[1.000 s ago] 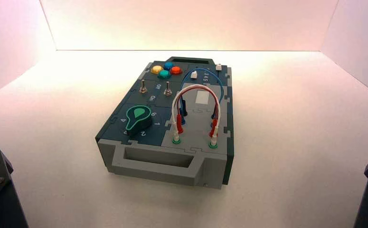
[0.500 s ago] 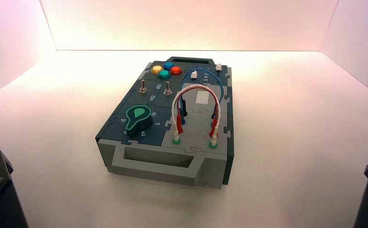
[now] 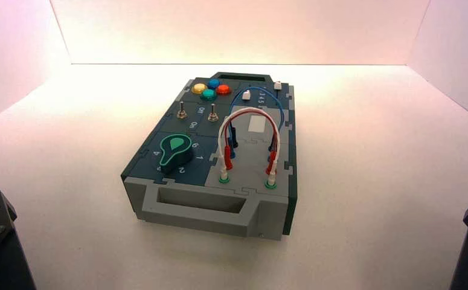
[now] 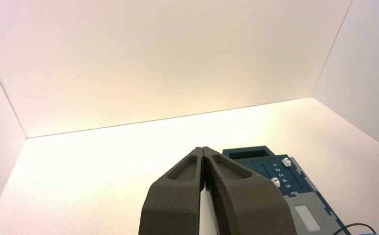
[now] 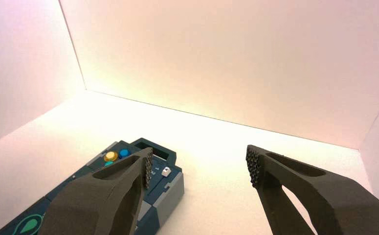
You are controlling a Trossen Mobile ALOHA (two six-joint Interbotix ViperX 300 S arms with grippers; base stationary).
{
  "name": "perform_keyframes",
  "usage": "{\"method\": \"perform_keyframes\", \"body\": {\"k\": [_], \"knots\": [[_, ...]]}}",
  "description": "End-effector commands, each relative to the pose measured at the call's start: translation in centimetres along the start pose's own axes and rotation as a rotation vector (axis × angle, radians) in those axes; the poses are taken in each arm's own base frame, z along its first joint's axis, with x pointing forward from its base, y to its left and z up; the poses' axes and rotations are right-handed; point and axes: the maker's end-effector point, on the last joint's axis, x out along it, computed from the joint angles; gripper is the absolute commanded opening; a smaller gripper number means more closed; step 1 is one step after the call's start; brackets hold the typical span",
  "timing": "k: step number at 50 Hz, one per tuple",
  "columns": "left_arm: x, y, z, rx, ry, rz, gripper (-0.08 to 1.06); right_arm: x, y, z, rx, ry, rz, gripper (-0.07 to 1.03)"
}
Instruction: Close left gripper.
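The left gripper (image 4: pixel 203 152) hangs parked away from the box (image 3: pixel 210 208), fingertips together on nothing, so the task looks done; the right gripper (image 5: pixel 199 169) waits wide apart.

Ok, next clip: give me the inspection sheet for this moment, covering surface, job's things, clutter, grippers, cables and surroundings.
Surface: pale table, bare around the box.
Job's things: left gripper, fingertips pressed together, nothing between them; it sits back from the box.
Box: stands turned on the table; green knob near the front handle, four coloured buttons at the far end, two toggle switches between.
Clutter: nothing seen.
Grippers: right gripper wide open and empty, also back from the box.
Cables: white wire, red wire and blue wire arch between sockets on the box's right half.
Surroundings: plain pale walls on three sides.
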Motion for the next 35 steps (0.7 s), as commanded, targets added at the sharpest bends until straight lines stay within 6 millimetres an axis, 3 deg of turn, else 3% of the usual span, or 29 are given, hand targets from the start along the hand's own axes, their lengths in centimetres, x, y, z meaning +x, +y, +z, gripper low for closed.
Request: {"method": "perform_keyframes", "body": {"k": [1,35], "knots": [[-0.07,-0.01,1.22,0.003,-0.018,0.001,-0.03,0.02,-0.08,0.57,0.012,-0.006,-0.005,0.99],[0.70,0.02,0.61,0.005,0.026,0.003,-0.03,0.12,-0.01,0.35,0.017,0.008,-0.001,0.99]]}}
